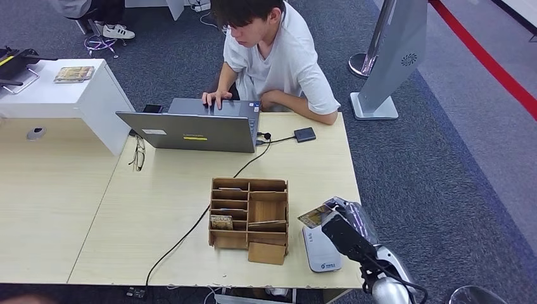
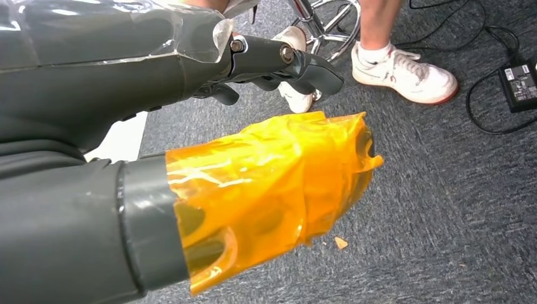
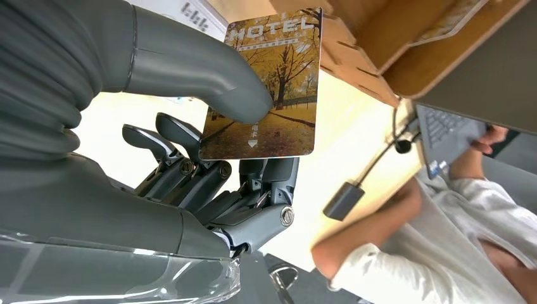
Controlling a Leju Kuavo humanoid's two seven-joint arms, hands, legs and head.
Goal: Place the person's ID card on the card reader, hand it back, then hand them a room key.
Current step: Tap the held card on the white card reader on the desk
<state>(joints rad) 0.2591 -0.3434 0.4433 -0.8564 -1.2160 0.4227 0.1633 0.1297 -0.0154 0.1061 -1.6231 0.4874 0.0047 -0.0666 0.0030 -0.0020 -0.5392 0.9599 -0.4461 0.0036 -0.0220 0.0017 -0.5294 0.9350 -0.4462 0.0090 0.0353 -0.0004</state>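
Head view: right hand (image 1: 339,221) at the desk's right edge, just right of the wooden organizer (image 1: 249,213), over the white card reader (image 1: 320,250). Thumb clamps a room key (image 3: 266,85) marked HOTEL against the fingers (image 3: 190,161). Left hand (image 2: 190,126) hangs above carpet, fingers curled, holding nothing. Person (image 1: 272,54) types on laptop (image 1: 196,130).

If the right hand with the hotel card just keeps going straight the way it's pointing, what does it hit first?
Probably the wooden slotted card organizer. The right hand, pinching the autumn-picture hotel key card, points across the light wooden desk toward the organizer's near side. Height is unclear, so the hand might pass above it.
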